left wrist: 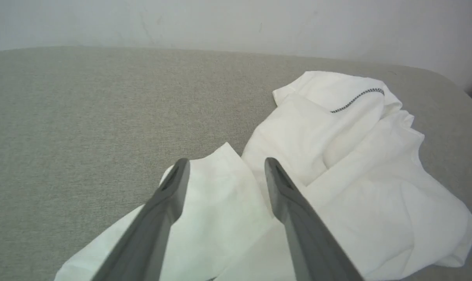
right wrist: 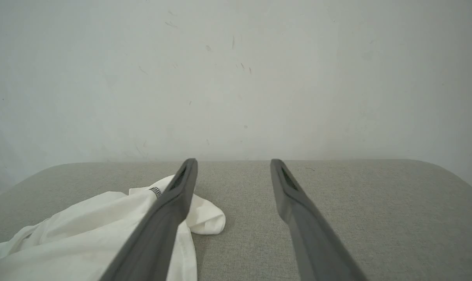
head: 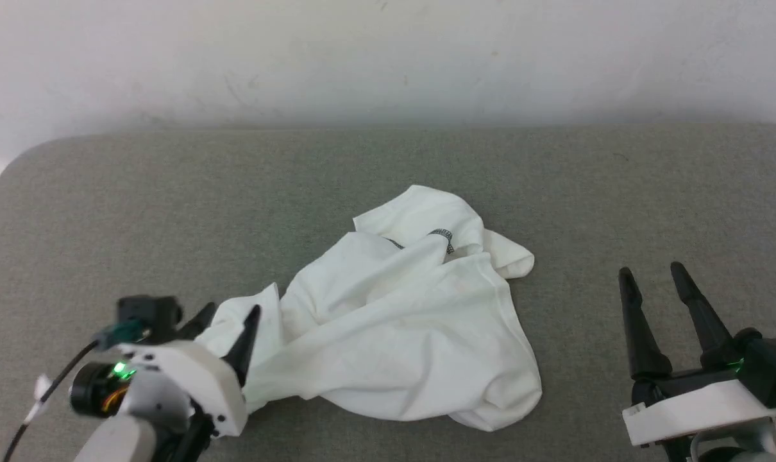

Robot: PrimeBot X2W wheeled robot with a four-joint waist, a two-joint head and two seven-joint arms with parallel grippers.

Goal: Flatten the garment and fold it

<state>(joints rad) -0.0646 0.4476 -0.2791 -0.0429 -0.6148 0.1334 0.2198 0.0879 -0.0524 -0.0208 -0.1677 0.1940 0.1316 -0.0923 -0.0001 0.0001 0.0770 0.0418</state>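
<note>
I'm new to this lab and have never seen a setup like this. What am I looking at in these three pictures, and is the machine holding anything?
This is a two-armed robot, and each arm ends in a gripper with two long dark fingers. The wide picture comes from a camera on its head, looking down at a grey padded surface against a white wall. The other two come from cameras on its wrists, each looking along that arm's own fingers.

On the surface lies a crumpled white T-shirt, the garment it is meant to flatten and fold. A grey stitched seam shows near its top.

The left gripper is open, its fingers over the shirt's near-left corner; in its wrist picture the cloth lies between the spread fingers, not yet pinched. The right gripper is open too, over bare surface beside the shirt. Nothing is held.
</note>
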